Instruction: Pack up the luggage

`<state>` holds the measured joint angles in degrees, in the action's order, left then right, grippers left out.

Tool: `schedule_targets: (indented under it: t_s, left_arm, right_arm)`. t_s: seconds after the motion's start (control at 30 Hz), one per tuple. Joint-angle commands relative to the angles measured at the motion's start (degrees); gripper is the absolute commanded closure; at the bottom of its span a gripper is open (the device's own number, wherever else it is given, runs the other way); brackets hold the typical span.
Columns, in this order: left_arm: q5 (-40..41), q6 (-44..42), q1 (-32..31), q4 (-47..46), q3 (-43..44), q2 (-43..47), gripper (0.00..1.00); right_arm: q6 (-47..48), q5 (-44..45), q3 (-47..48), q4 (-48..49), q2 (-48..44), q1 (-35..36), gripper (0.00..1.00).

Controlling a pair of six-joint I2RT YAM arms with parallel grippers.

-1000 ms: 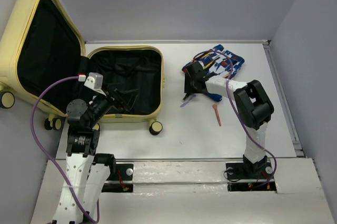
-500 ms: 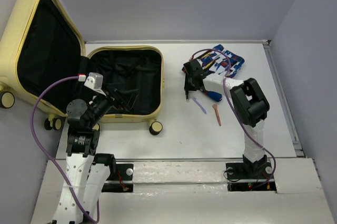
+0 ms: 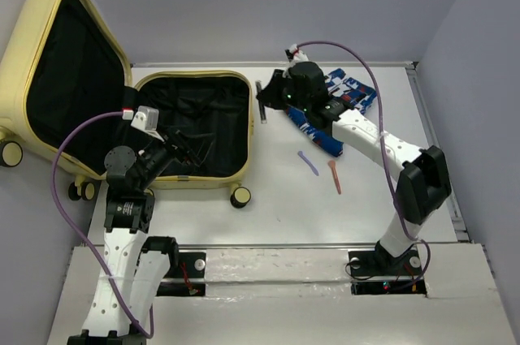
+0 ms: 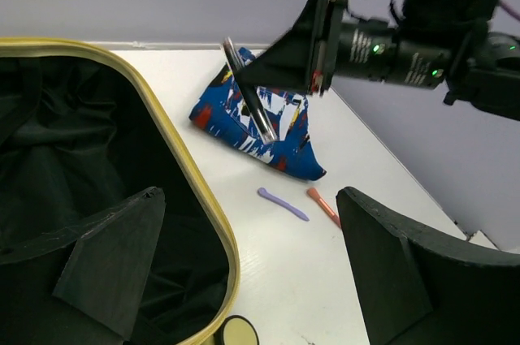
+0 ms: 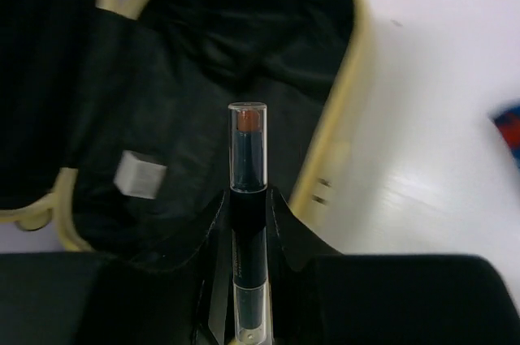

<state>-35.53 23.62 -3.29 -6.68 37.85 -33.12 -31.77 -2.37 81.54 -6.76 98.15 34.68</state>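
The pale yellow luggage (image 3: 240, 122) lies open at the left, black lining (image 3: 203, 114) showing and its lid (image 3: 49, 28) standing up. My right gripper (image 3: 269, 95) is shut on a dark makeup stick with a clear cap (image 3: 262, 114), held in the air just outside the luggage's right rim. In the right wrist view the stick (image 5: 247, 191) points over the lining (image 5: 227, 61). My left gripper (image 3: 193, 153) is open and empty above the near part of the luggage base; its fingers (image 4: 106, 256) are over the black lining.
A blue patterned folded cloth (image 3: 341, 109) lies at the back right. A purple stick (image 3: 308, 163) and an orange stick (image 3: 335, 176) lie on the white table in front of it. A caster wheel (image 3: 240, 196) sticks out at the luggage's near corner.
My right arm has lifted from beside the cloth and swung back and left to the luggage's right rim, carrying the dark stick. The purple stick shifted, then stayed on the table. The left arm barely moved.
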Motion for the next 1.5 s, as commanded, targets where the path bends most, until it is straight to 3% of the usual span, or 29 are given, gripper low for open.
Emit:
schedule_targets:
  t_s: [0.0,0.07,0.13,0.2,0.3,0.37,0.47,0.53,0.6,0.8,0.87,0.97,1.03,1.13,1.33,1.47]
  left_arm:
    - [-3.1,2.2,0.7,-4.0,-0.8,-2.2,0.01]
    - [-2.1,1.7,0.7,-3.2,-0.7,-2.5,0.01]
    - [-1.1,1.2,0.7,-2.4,-0.4,-2.3,0.01]
    - [-0.7,0.6,0.7,-1.9,-0.2,-1.8,0.01]
    - [-0.6,0.5,0.7,-1.8,-0.2,-1.2,0.01]
    - [-0.9,0.5,0.7,-1.8,-0.1,-1.1,0.01]
    - [-1.4,0.4,0.7,-1.8,-0.1,-0.7,0.01]
    - [-1.4,0.4,0.8,-1.8,0.0,-0.5,0.01]
    - [-1.5,0.3,0.8,-1.8,-0.1,-0.2,0.01]
    - [-2.2,0.1,0.8,-1.8,-0.1,-0.4,0.01]
    - [-2.2,0.0,0.8,-1.8,-0.1,-0.3,0.01]
    - [-2.1,0.1,0.8,-1.8,-0.1,-0.1,0.01]
    - [-2.2,0.0,0.8,-1.8,0.0,0.1,0.01]
    - [-2.3,0.0,0.8,-1.8,-0.1,0.2,0.01]
    - [-2.4,0.1,0.9,-1.8,0.0,0.3,0.01]
    - [-2.4,0.1,0.9,-1.8,-0.1,0.3,0.01]
  right_arm:
    - [0.7,-8.1,11.1,4.8,4.1,6.3,0.55]
    - [2.0,-9.2,17.6,-0.2,7.6,7.0,0.31]
    - [3.5,-4.9,16.1,-3.7,7.4,7.0,0.15]
    - [5.0,-0.5,10.1,-4.0,3.1,5.7,0.16]
    - [6.0,2.1,-5.3,-4.0,-3.6,0.4,0.43]
    - [7.3,1.5,-11.8,-5.5,-5.9,-2.6,0.52]
    - [10.9,7.6,-19.4,-10.5,-6.6,-4.4,0.53]
    - [12.7,9.8,-22.1,-12.6,-5.0,-4.4,0.44]
    - [13.3,12.0,-23.2,-13.2,-3.1,-4.4,0.34]
    - [15.3,12.0,-18.7,-14.8,3.4,-4.4,0.32]
    - [15.7,10.7,-17.5,-15.3,5.2,-4.4,0.36]
    - [15.9,10.1,-16.6,-16.0,7.9,-4.4,0.52]
    - [15.8,9.8,-16.7,-16.1,8.7,-3.3,0.72]
    - [15.5,9.8,-16.5,-16.3,9.3,-1.5,0.90]
    - [13.8,10.2,-16.3,-16.0,3.8,-1.0,0.93]
    - [13.9,4.5,-14.5,-13.8,-7.3,0.3,0.93]
